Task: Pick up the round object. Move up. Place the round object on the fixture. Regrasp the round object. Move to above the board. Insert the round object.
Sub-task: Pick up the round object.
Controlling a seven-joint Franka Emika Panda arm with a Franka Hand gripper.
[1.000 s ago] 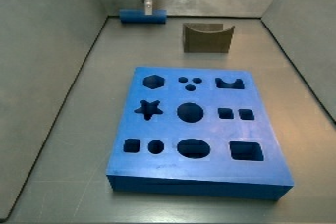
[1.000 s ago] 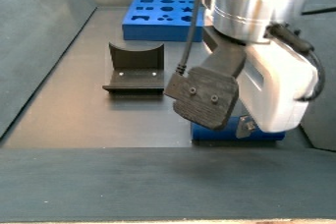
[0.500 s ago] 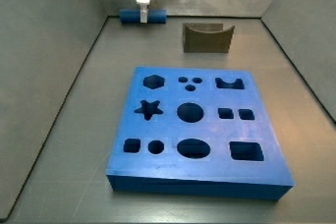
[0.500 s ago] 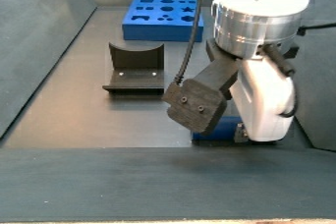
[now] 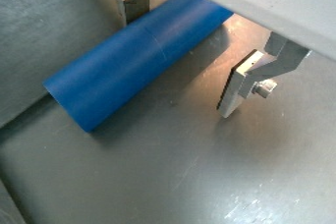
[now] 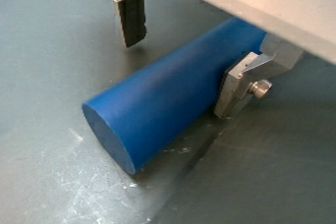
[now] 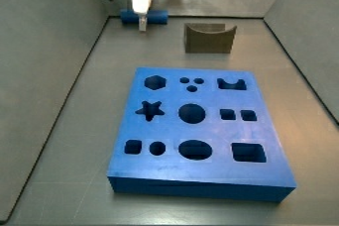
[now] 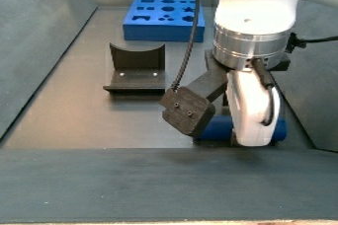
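The round object [image 6: 171, 95] lies on its side on the grey floor at the far end of the workspace, at about 11 o'clock from the board [image 7: 199, 126] in a side view and at about 9 o'clock from the fixture [image 7: 208, 38], well apart from both. The gripper [image 6: 184, 56] is down at floor level over the peg with its fingers spread; in both wrist views one silver finger [image 5: 252, 81] stands on each side of the blue cylinder, and the peg sits close to one pad with a wide gap to the other, so nothing is pinched yet. The step in hand looks like the first one, picking up the round object, at the point just before the squeeze. The fingers straddle the peg across its width near its middle, which seems a fair hold. The next move calls for pressing the fingers together squarely on the curved sides so the peg does not roll or skid along the floor, and then a straight lift. The fixture's notch stands empty, and every hole in the board is unfilled, so the placing, regrasp and insertion all lie ahead.
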